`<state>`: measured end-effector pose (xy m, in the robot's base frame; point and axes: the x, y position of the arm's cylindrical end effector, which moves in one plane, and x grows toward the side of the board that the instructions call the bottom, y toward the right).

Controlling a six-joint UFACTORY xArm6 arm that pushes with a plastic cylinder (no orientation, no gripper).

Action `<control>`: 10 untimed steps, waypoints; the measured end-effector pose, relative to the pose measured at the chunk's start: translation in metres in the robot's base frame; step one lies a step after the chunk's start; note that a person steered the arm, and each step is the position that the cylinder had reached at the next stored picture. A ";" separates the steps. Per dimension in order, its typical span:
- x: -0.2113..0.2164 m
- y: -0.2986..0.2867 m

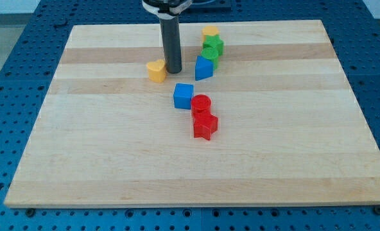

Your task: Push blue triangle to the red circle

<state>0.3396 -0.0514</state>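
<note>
The blue triangle [203,67] sits near the view's top centre, just below two green blocks. The red circle [201,103] lies lower, in the middle of the board, touching a blue cube [183,95] on its left and a red star [205,126] below it. My tip [173,69] is down on the board to the left of the blue triangle, a short gap away, with a yellow heart [156,70] close on its own left.
A green star [213,45] and a green circle [210,55] are stacked in a line above the blue triangle, with a yellow block [210,31] at the top of that line. The wooden board [81,160] lies on a blue pegboard table.
</note>
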 end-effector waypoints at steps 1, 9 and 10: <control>-0.004 0.005; -0.002 0.104; 0.005 0.104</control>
<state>0.3449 0.0522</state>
